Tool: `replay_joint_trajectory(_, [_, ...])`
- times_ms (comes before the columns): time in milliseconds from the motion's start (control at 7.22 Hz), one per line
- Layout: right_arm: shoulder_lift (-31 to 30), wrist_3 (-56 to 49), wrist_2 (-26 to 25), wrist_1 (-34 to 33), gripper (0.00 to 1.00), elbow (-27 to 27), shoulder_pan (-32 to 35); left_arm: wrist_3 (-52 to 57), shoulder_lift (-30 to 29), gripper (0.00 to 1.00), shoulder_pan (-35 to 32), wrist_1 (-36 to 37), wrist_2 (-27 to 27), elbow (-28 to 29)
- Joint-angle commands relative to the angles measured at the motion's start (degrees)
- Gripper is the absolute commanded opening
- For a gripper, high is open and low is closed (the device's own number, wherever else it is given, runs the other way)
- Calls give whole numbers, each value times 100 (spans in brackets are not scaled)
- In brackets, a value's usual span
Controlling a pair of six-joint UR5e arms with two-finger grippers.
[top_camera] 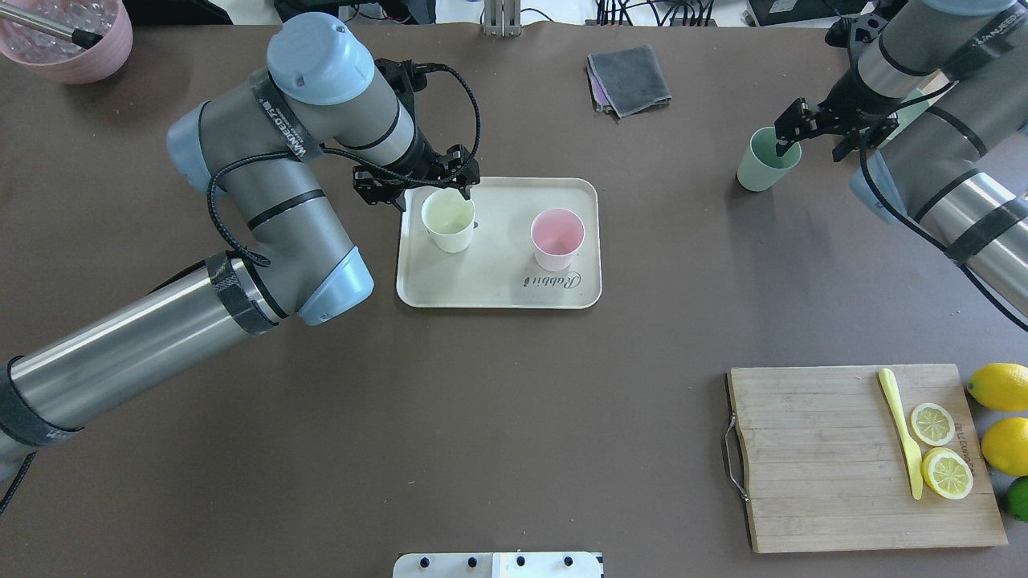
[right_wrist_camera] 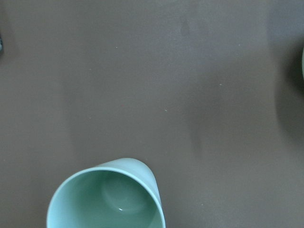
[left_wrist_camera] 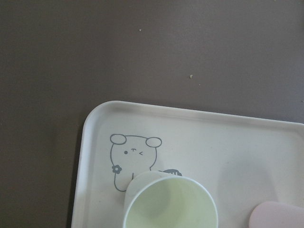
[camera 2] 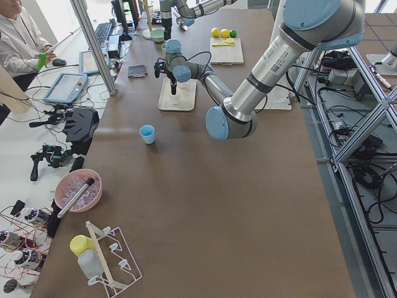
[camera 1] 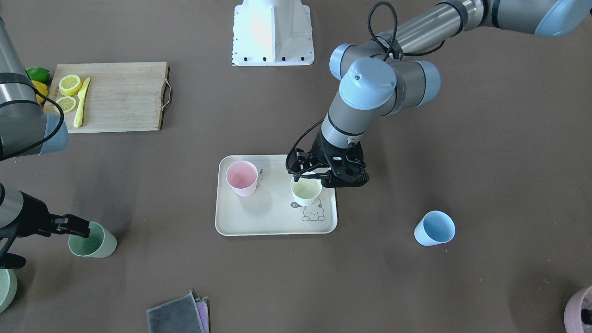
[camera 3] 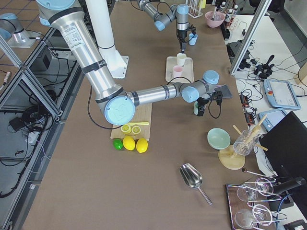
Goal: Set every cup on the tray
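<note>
The cream tray (top_camera: 498, 281) lies mid-table with the pink cup (top_camera: 557, 238) and the cream-white cup (top_camera: 448, 221) upright on it. My left gripper (top_camera: 435, 195) hangs at the cream cup's rim and looks open, with both fingers above the cup. The sage green cup (top_camera: 767, 160) stands on the table at the far right. My right gripper (top_camera: 811, 148) looks open astride its rim. The light blue cup (camera 1: 434, 228) stands alone on the table to the left of the tray. Neither wrist view shows fingers, only the cream cup (left_wrist_camera: 171, 202) and the green cup (right_wrist_camera: 107, 197).
A wooden cutting board (top_camera: 867, 457) with lemon slices and a yellow knife lies near the right front, whole lemons beside it. Folded cloths (top_camera: 630, 80) lie at the far edge. A pink bowl (top_camera: 68, 40) stands at the far left corner.
</note>
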Motion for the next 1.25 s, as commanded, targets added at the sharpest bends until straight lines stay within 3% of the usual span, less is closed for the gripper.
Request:
replay_joint_trajectory(0, [122, 335, -7, 0, 19, -215, -80, 18, 33, 97, -96, 213, -7, -155])
replay_joint_trajectory(138, [123, 337, 10, 0, 0, -215, -72, 79, 51, 97, -236, 544, -42, -383])
replay_joint_trajectory(415, [375, 494, 72, -43, 0, -198, -80, 1267, 845, 97, -762, 759, -113, -997])
replay_joint_trajectory(554, [674, 765, 72, -44, 0, -180, -237, 2006, 1260, 97, -1130, 750, -487, -1061])
replay_joint_trajectory(969, [1676, 2039, -67, -18, 0, -198, -1088, 3828, 1598, 97, -2054, 689, -632, -450])
replay_joint_trajectory(1108, [1896, 2295, -347, -9, 0, -224, -1352, 4146, 1589, 97, -2248, 680, -649, -177])
